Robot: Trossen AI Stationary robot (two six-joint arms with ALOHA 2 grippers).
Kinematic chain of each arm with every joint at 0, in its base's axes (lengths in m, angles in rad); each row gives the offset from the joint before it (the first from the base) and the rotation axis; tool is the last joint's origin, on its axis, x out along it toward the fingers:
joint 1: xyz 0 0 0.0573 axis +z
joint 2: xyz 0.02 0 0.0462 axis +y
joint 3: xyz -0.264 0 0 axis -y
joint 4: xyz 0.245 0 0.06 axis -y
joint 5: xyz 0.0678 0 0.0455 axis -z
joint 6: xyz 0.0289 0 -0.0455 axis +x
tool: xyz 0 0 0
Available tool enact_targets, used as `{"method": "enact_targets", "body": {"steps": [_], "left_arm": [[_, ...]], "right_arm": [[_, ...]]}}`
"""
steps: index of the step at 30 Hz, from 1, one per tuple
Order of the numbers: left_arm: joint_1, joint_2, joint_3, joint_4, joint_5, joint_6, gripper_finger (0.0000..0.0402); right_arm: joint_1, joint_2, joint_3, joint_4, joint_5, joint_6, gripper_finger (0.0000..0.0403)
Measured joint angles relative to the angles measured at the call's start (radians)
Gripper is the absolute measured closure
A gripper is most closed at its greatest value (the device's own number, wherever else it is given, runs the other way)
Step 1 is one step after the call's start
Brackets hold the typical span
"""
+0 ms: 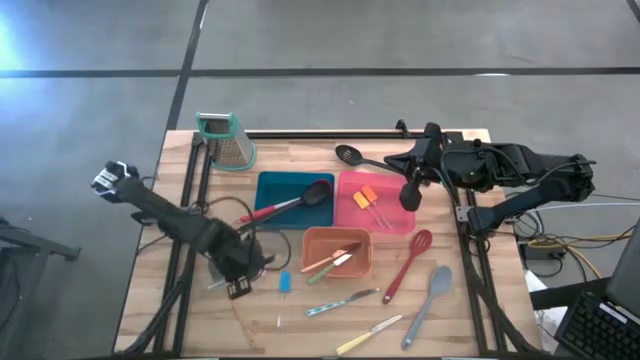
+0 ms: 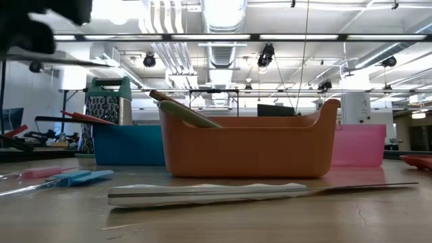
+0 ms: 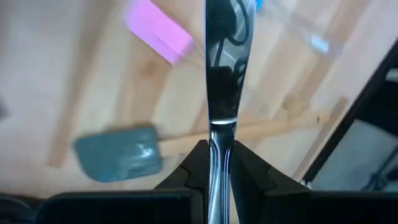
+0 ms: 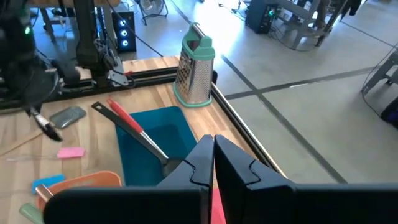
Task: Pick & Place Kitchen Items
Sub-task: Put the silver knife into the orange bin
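Holding utensils (image 1: 330,262): orange tray (image 1: 362,262)

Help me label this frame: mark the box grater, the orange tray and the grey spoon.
box grater (image 1: 233,148): high view, metal face.
orange tray (image 1: 366,262): high view, right rim.
grey spoon (image 1: 439,283): high view, bowl.

I see my left gripper (image 1: 238,283) low over the table, a blue spatula (image 1: 284,283) just beside it and the orange tray (image 1: 337,252) farther right.
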Motion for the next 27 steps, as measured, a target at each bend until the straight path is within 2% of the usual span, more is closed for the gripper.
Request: {"method": "enact_targets", "body": {"steps": [6, 13, 20, 27], "left_arm": [[0.122, 0.043, 0.186, -0.012, -0.020, 0.096, 0.0363], [0.243, 0.256, 0.490, -0.126, -0.018, 0.278, 0.0363], [0.312, 0.491, 0.771, -0.224, 0.057, 0.371, 0.0363], [0.363, 0.643, 0.877, -0.267, 0.183, 0.389, 0.0363]], "right_arm": [[0.000, 0.000, 0.000, -0.001, -0.001, -0.024, 0.0394], [0.000, 0.000, 0.000, -0.002, -0.001, -0.082, 0.0394], [0.000, -0.010, 0.000, -0.045, -0.001, -0.088, 0.0394], [0.000, -0.048, -0.001, -0.118, -0.001, -0.055, 0.0394]]}}
